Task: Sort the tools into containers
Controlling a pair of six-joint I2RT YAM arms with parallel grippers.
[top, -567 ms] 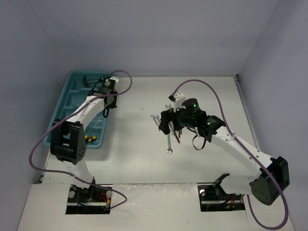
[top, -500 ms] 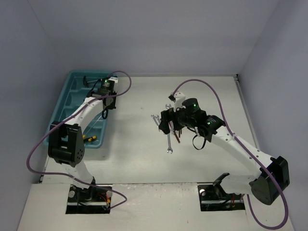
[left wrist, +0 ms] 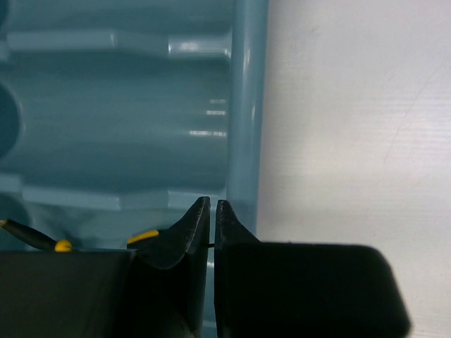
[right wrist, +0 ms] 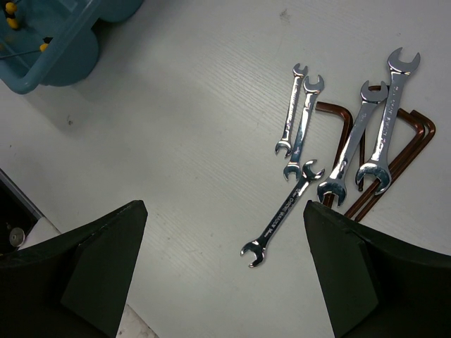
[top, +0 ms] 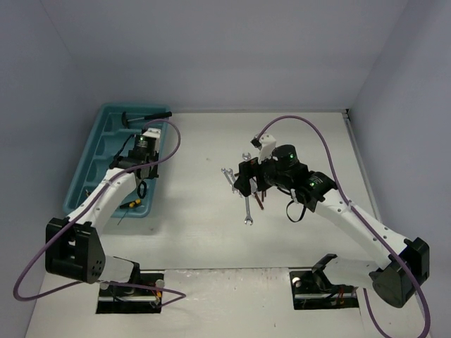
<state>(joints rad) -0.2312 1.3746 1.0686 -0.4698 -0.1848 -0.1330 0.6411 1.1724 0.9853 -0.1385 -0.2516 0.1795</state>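
Teal tray (top: 99, 151) holds hammer (top: 144, 115) at far end, screwdrivers (top: 132, 203) at near end. Left claw (left wrist: 213, 211) pinched shut over tray's right rim, seemingly empty. Right claw (right wrist: 222, 211) spread wide above wrenches (right wrist: 352, 141) and hex keys (right wrist: 338, 111) clustered on counter (right wrist: 176, 105).

5 silver wrenches (right wrist: 352, 141) overlap reddish-brown tools (right wrist: 332, 106); hammer (top: 144, 115), screwdrivers (top: 132, 202) in teal tray (top: 99, 134).

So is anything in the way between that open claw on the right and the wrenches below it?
Nothing visible does. The right gripper hangs open above the wrenches with only air between them. Some wrenches do lie across thin brown bent keys, so a grab might catch one of those too.
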